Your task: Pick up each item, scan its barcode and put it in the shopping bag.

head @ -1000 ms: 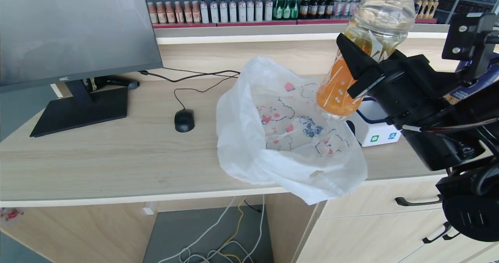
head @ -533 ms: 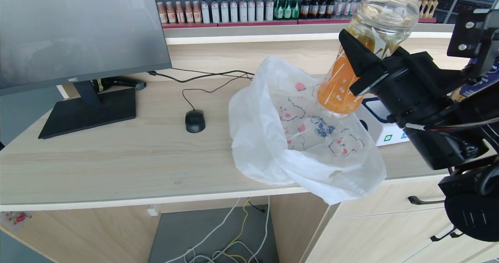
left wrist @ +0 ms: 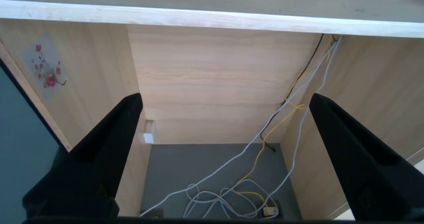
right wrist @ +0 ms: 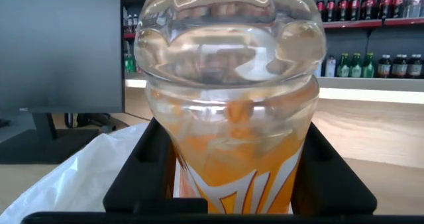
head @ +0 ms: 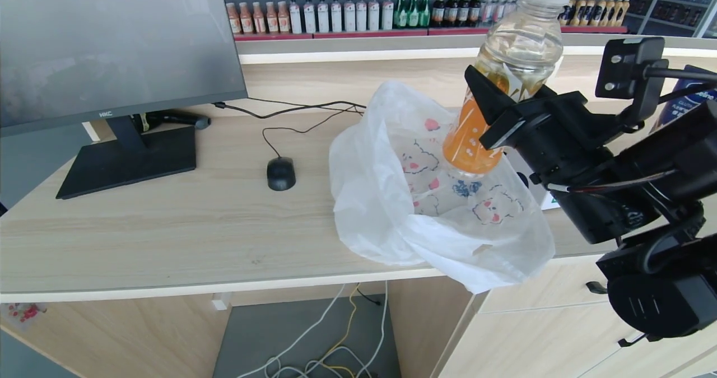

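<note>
My right gripper (head: 507, 106) is shut on an orange drink bottle (head: 501, 81) with a white cap, held tilted with its base just above the open mouth of the white shopping bag (head: 431, 199). The bag lies on the wooden counter (head: 168, 221), its lower edge hanging over the front edge. In the right wrist view the bottle (right wrist: 228, 118) sits between the black fingers (right wrist: 142, 164), with the bag (right wrist: 73, 177) below. My left gripper (left wrist: 225, 158) is open, low in front of the counter, facing the space beneath it.
A monitor (head: 112, 42) stands at the back left, with a black mouse (head: 280, 173) and its cable in the middle. A white scanner box (head: 546, 196) sits behind the right arm. Cables (left wrist: 232, 184) hang under the counter. Shelves of bottles (head: 364, 13) line the back wall.
The camera shifted a little at first. The right gripper has moved left and down with the bottle, bringing its base closer over the bag's opening.
</note>
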Controlling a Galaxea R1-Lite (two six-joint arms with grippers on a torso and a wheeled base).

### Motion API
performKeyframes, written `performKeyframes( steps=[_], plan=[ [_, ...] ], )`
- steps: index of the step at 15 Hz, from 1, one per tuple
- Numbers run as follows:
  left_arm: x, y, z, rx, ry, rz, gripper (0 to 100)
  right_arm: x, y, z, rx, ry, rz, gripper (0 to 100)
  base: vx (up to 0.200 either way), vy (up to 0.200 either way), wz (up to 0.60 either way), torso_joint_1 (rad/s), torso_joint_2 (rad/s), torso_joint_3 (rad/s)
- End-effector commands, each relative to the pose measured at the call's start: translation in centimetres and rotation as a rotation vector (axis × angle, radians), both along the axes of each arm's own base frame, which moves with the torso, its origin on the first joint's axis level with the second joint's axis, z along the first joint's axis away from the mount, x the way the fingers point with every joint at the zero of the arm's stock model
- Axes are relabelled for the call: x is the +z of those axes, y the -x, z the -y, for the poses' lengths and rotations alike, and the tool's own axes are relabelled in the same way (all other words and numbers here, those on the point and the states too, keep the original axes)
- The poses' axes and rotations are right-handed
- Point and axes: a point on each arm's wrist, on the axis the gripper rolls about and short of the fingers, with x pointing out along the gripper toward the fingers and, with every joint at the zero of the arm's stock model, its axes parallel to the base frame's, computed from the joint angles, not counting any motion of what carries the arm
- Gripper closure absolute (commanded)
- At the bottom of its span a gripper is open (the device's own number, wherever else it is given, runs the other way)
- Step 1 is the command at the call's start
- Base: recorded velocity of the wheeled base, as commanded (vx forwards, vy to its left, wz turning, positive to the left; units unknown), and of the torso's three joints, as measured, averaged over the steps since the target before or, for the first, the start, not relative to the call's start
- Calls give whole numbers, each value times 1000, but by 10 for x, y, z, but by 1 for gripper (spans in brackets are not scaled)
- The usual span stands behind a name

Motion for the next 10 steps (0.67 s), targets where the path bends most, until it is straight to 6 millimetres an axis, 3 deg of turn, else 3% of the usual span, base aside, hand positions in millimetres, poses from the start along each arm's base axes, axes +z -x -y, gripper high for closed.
performKeyframes(
  steps=[1,7,10],
  plan=[
    [0,0,0,-1,0,0,0,-12,-13,-10,11,14,-28,100,0,0,0,0,0,0],
    [0,0,0,1,0,0,0,-27,-29,-26,30,25,-55,100,0,0,0,0,0,0],
    [0,0,0,-1,0,0,0,-31,-27,-29,40,34,-68,100,0,0,0,0,0,0]
  ],
)
